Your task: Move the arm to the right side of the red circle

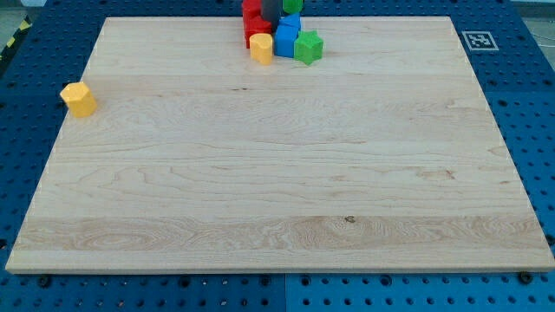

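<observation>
Blocks cluster at the view's top centre of the wooden counter (277, 173). Dark rod (270, 9) comes down among them; my tip is hidden behind the blocks, jaws and all. Red block (252, 19), shape unclear, sits left of the rod, touching it. Yellow block (261, 48), blue block (287, 39) and green block (308, 47) line up just below. Another yellow block (78, 100) sits alone near the left edge.

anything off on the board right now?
One yellow block sits alone at the view's left edge, far from the cluster at the top: red blocks, another yellow block, blue, green. My tip is hidden among them.
</observation>
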Tool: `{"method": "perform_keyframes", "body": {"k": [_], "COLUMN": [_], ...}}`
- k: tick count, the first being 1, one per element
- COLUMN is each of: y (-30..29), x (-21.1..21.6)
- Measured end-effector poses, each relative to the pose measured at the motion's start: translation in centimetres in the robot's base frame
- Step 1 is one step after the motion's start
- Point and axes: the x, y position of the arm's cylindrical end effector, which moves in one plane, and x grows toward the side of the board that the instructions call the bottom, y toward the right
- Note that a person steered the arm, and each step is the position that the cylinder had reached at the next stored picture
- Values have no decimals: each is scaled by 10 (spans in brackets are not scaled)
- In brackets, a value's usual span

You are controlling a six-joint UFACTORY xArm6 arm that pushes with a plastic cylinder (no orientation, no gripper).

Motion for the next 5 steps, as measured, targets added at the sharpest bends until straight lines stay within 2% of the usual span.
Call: {"method": "perform_keyframes", "body": {"k": [3,5], "y": [0,0], "x": [122,117]}}
